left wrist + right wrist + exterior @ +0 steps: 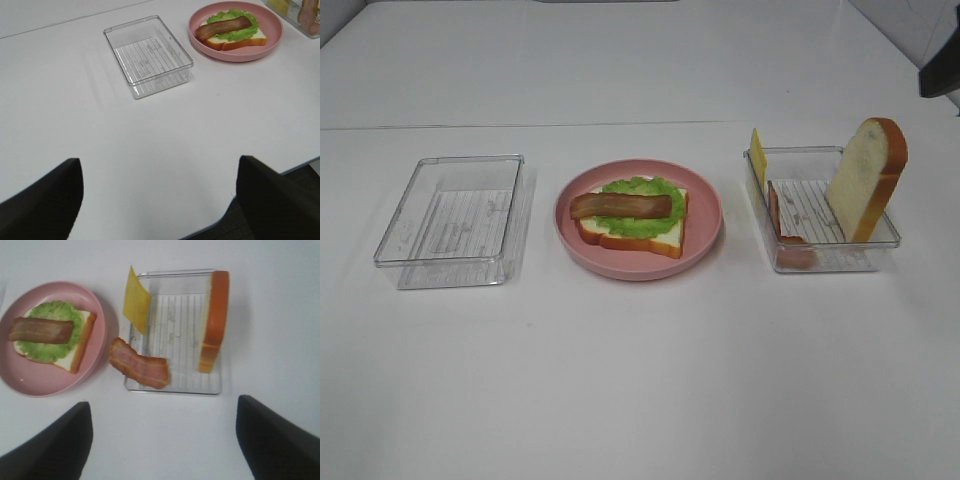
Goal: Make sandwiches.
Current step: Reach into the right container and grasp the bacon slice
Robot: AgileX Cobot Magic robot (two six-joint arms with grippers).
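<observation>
On the pink plate (705, 235) lies a partly built sandwich (632, 217): one bread slice, green lettuce and a bacon strip (620, 206) on top. The same stack (231, 31) (50, 335) shows in both wrist views. The right clear tray (823, 262) holds a yellow cheese slice (136, 300) leaning on one wall, a bacon strip (139, 369) over its rim, and a bread slice (214, 320) standing on edge. My right gripper (165, 440) hangs open above the table just short of this tray, holding nothing. My left gripper (160, 200) is open and holds nothing, well short of the left tray.
An empty clear tray (450, 222) (148, 55) stands left of the plate. A dark part of the right arm (940, 70) shows at the far right edge of the exterior view. The table's near edge (260, 182) runs close under the left gripper.
</observation>
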